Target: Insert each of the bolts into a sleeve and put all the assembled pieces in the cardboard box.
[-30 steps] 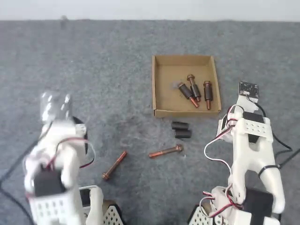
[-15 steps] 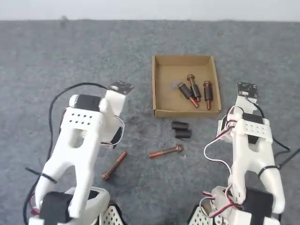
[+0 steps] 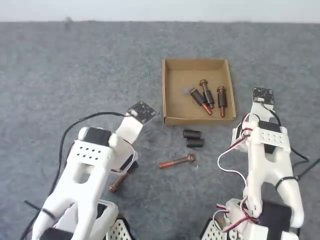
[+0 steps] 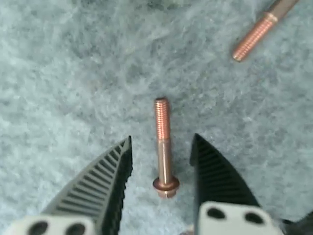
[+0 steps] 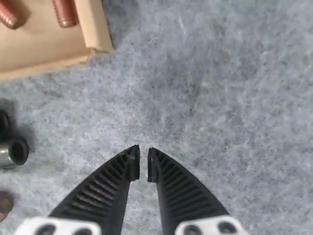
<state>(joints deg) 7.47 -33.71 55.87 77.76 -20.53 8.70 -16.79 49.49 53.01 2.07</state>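
My left gripper [image 4: 162, 141] is open just above the carpet, one finger on each side of a copper bolt [image 4: 164, 147] that lies loose between them. In the high view that bolt's head [image 3: 114, 187] pokes out from under the left arm [image 3: 97, 152]. A second bolt [image 3: 176, 161] lies mid-carpet, near two black sleeves [image 3: 193, 138]. The cardboard box [image 3: 170, 92] holds three assembled pieces [image 3: 207, 97]. My right gripper [image 5: 142, 161] is shut and empty over bare carpet, right of the sleeves [image 5: 12, 152] and near the box corner [image 5: 95, 34].
Grey carpet covers the whole table. The right arm [image 3: 265, 150] stands right of the sleeves, near the box's lower right corner. The second bolt's threaded end [image 4: 259, 34] lies a short way beyond the left gripper. Open carpet stretches left of the box.
The left arm swung in from the far left and came down over the left bolt, its open fingers now straddling it. The right arm stayed put.
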